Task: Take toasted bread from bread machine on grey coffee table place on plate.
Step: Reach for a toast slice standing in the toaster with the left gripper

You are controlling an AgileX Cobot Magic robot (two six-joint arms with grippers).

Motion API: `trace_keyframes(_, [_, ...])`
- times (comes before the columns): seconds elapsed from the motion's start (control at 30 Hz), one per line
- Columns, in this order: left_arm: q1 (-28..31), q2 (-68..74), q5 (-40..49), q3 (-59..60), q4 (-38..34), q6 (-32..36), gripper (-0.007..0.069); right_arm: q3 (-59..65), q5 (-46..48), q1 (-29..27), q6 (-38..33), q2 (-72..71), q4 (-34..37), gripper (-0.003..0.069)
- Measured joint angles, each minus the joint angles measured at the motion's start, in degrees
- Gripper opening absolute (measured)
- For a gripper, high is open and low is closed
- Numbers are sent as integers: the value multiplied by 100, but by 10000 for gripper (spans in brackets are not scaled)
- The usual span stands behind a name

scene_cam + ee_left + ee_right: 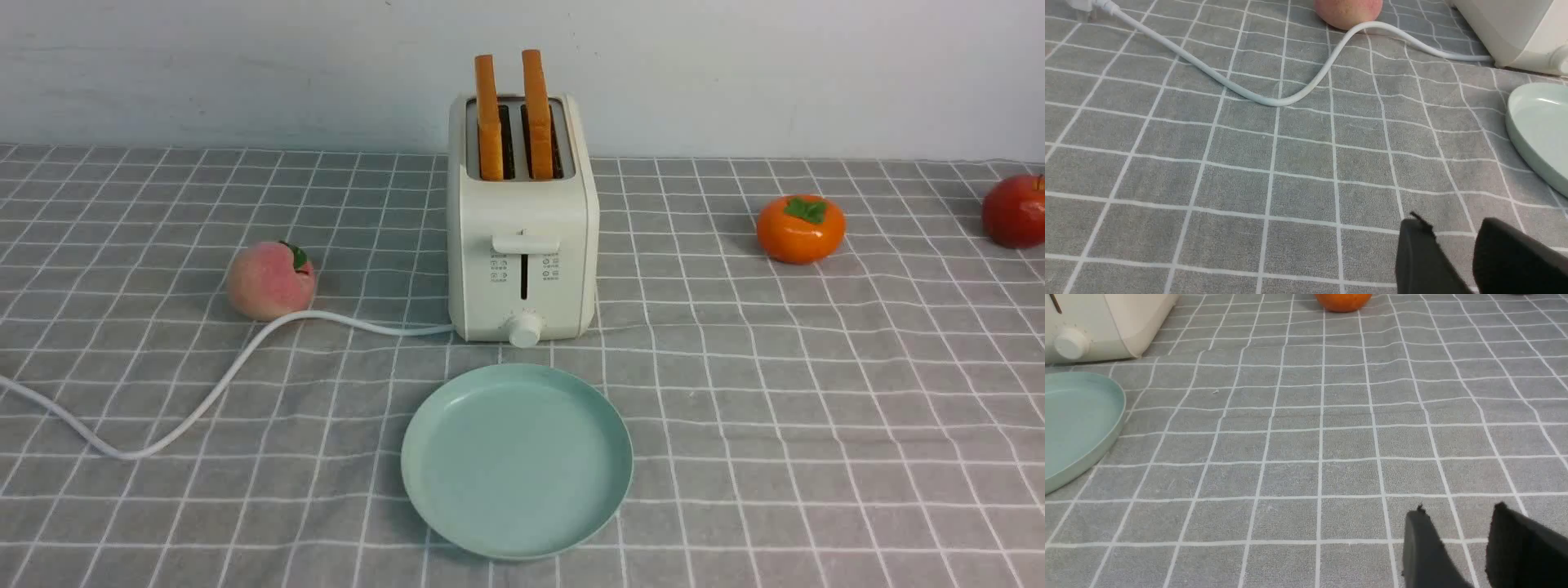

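Staged home-kitchen tabletop, table [816,425] in grey checked cloth, plain pale wall [245,65] at the far side, toaster [522,245] with toast [489,114], plate [516,461] near, peach [270,280] left, persimmon [800,230] right.

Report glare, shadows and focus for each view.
Front view: soft even light, faint shadows by the plate and toaster, all sharp. Left wrist view: a white glint on the plate; the left gripper is featureless black. Right wrist view: no glare; the right gripper equally dark.
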Motion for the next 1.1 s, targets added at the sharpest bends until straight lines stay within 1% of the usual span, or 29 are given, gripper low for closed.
trace_keyframes(0.43, [0,0,0,0,0,0,201,0,0,0,0,0,0,239])
trace_keyframes(1.1, [0,0,0,0,0,0,227,0,0,0,0,0,0,239])
